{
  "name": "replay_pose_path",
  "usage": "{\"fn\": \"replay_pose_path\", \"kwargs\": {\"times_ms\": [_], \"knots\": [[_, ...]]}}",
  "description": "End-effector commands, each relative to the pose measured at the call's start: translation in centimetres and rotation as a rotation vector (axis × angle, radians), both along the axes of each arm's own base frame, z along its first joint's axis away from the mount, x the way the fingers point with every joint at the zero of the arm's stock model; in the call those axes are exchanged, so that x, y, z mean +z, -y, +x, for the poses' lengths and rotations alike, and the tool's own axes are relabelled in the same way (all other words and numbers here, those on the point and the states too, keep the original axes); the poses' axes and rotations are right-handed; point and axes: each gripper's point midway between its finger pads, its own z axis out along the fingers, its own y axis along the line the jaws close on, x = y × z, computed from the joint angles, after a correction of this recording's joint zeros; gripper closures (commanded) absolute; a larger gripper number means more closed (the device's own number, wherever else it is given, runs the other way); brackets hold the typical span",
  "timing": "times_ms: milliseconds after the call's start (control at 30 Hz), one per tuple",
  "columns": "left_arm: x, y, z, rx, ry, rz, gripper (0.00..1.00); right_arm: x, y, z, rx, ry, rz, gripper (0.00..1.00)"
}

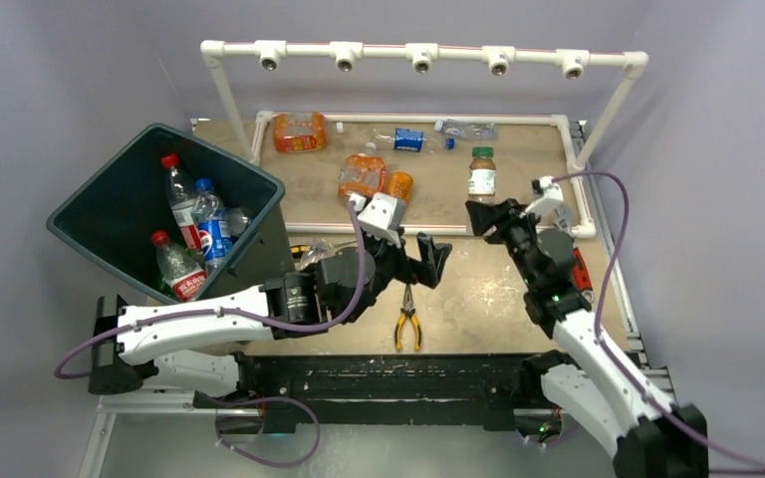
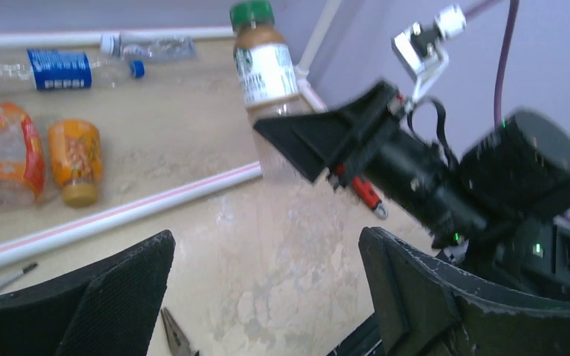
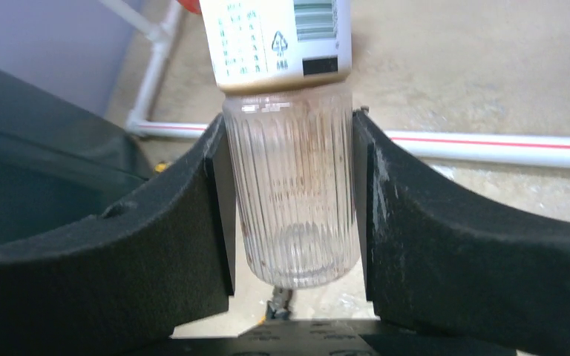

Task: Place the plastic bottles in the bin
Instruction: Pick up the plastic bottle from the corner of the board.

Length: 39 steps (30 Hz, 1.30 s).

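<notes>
The bin (image 1: 110,214) sits well off to the left of my left claw (image 1: 423,261), with several bottles (image 1: 187,204) inside it. That claw hangs wide and empty over the table (image 1: 478,289), with pliers (image 1: 407,324) just behind it on my side and orange bottles (image 1: 362,177) lying beyond it. To its right, my right claw (image 3: 293,222) grips the ribbed clear base of a green-capped bottle (image 2: 266,67), pads (image 3: 219,208) pressed against both sides.
</notes>
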Motion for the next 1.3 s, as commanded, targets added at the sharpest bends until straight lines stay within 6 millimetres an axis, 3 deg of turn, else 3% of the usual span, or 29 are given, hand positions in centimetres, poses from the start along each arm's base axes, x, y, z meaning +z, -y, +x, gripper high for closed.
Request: {"fn": "replay_pose_path", "kwargs": {"times_ms": [0,100,233,467,567,633,733,867,1033,1267], "knots": [[4.3,-0.1,0.7,0.022,0.094,0.061,0.05,1.4,-2.1,-4.8,0.191,0.110,0.035,0.71],[5.7,-1.3,1.5,0.102,0.112,-0.013,0.03,2.0,-3.6,-8.9,0.347,0.199,0.076,0.72],[5.0,-5.1,2.5,0.276,0.066,-0.155,0.01,4.0,-4.0,-13.9,0.464,0.346,0.162,0.73],[4.7,-4.7,0.7,0.147,0.007,-0.186,0.01,6.2,-5.4,-16.8,0.603,0.437,0.142,0.73],[5.7,-5.1,-0.7,0.058,0.007,-0.316,0.01,6.6,-6.1,-18.0,0.677,0.474,0.175,0.73],[7.7,-6.4,-2.0,-0.016,0.059,-0.507,0.01,6.3,-6.4,-18.7,0.722,0.498,0.198,0.73],[8.4,-7.4,-3.7,-0.113,0.157,-0.542,0.01,6.0,-6.8,-19.6,0.783,0.511,0.217,0.73],[8.9,-4.6,-4.8,-0.225,0.202,-0.422,0.01,6.3,-7.3,-20.8,0.849,0.542,0.196,0.73],[7.9,-0.6,-4.9,-0.297,0.192,-0.312,0.01,7.1,-7.5,-21.8,0.898,0.565,0.174,0.73],[8.2,-1.1,-5.3,-0.312,0.240,-0.368,0.01,7.1,-7.3,-22.4,0.905,0.577,0.202,0.73]]}}
